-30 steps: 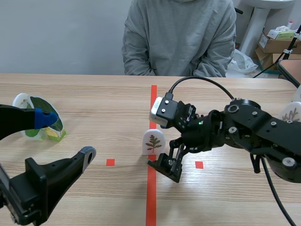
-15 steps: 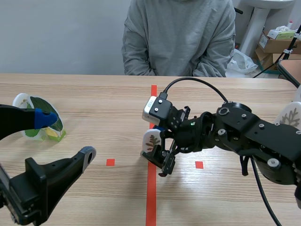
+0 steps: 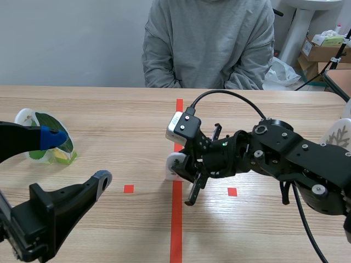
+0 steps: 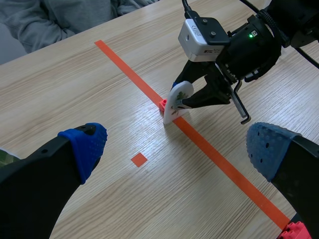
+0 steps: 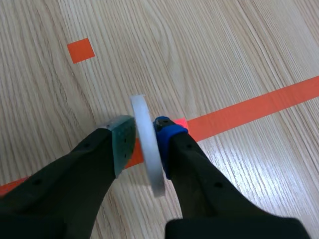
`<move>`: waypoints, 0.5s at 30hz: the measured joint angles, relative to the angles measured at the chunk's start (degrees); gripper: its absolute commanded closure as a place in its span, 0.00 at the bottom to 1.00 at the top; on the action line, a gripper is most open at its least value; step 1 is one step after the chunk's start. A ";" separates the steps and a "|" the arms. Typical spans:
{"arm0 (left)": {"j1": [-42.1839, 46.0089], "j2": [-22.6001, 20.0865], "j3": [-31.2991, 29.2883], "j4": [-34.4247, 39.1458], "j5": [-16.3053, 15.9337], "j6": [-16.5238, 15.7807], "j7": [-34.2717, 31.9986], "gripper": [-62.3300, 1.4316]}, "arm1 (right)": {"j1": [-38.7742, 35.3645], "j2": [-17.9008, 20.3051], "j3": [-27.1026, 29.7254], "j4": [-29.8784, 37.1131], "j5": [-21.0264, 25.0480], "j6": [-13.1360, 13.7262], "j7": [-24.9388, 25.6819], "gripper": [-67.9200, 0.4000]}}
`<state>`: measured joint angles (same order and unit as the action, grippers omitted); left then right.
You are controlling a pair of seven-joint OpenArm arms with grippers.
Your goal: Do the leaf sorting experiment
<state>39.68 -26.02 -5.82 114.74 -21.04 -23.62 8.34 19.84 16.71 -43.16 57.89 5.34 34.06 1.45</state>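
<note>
Two lone leaf cards, one person (the left cluster defies counting).

Light-grained wooden desk. Across it from me sits a person in a grey sweatshirt. Behind the desk, to my right: stacked cardboard boxes, a white plastic bag, a white pedestal.

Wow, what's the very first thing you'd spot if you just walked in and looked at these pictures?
The right end effector catches the eye first: in the middle of the table, over the orange-red tape line, it pinches a white leaf card that sits tilted between its pads. Next come the left end effector, wide open at the near left, and a person in a grey sweatshirt sitting across from the robot.
</note>
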 measured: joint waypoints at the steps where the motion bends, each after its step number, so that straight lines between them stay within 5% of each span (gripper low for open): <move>1: 0.00 0.00 0.00 0.00 0.00 0.00 0.00 0.04 | 0.00 0.00 0.00 0.00 0.00 0.00 0.00 0.89; 15: 0.00 0.00 0.00 0.00 0.00 0.00 0.00 0.04 | -0.20 -0.04 1.16 0.02 3.30 0.20 -1.09 0.95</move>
<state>39.68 -26.02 -5.82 114.74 -21.04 -23.62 8.34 19.64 16.67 -42.00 57.91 8.64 34.26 0.36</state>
